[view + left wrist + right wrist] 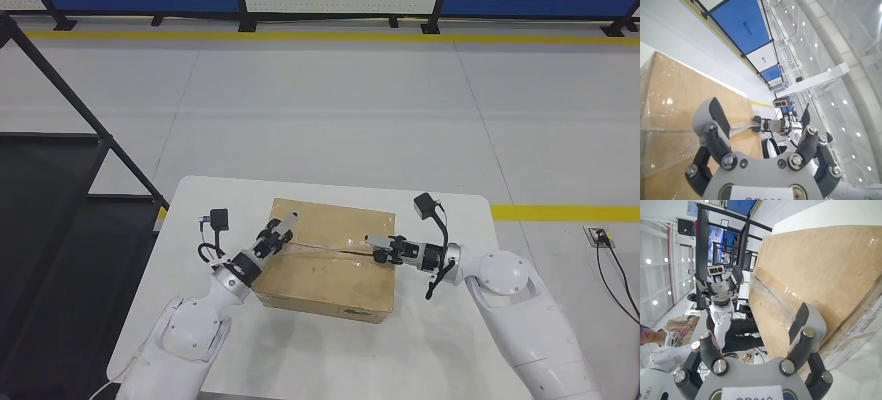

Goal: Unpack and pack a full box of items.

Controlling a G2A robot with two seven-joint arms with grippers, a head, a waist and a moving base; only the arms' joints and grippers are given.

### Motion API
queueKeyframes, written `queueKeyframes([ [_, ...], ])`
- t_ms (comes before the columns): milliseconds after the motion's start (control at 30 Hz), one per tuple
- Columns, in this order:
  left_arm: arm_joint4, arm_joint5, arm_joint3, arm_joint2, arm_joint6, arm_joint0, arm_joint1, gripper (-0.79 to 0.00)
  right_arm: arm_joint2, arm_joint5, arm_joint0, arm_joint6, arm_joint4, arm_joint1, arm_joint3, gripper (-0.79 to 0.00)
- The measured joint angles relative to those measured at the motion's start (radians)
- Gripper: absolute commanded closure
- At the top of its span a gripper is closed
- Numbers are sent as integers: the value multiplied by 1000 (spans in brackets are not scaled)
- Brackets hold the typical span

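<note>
Left jaws are spread wide at one end of the closed brown cardboard box. One black finger pad hangs just over the lid, right beside the strip of clear packing tape along the centre seam. Whether that pad touches the cardboard, I cannot tell.

At the opposite end the right jaws are spread too and hold nothing, with one ribbed pad close over the wrinkled tape end near the lid's edge. So the tape runs straight from one set of jaws to the other and the flaps lie flat.

The box sits mid-way on the white round-cornered bench. There is bare bench outward of the right jaws and a wide strip below both jaws, towards the robot. Outward of the left jaws, past the bench edge, stands a black metal frame.
</note>
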Motion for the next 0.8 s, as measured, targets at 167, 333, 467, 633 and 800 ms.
queueKeyframes([
  [167,-52,-25,-28,-54,-1,31,5,-785,14,-18,-24,-39,5,2,-31,-785],
  [333,-128,-52,-43,-144,-11,77,14,-785,67,-58,-81,-110,22,13,-107,-785],
  [467,-170,-60,-32,-194,-37,103,20,-785,87,-50,-105,-154,26,16,-146,-785],
  [633,-190,-74,-21,-205,-120,118,24,-785,88,-35,-109,-180,36,16,-166,-785],
  [800,-180,-73,14,-165,-162,86,21,-785,55,-25,-89,-161,26,13,-186,-785],
])
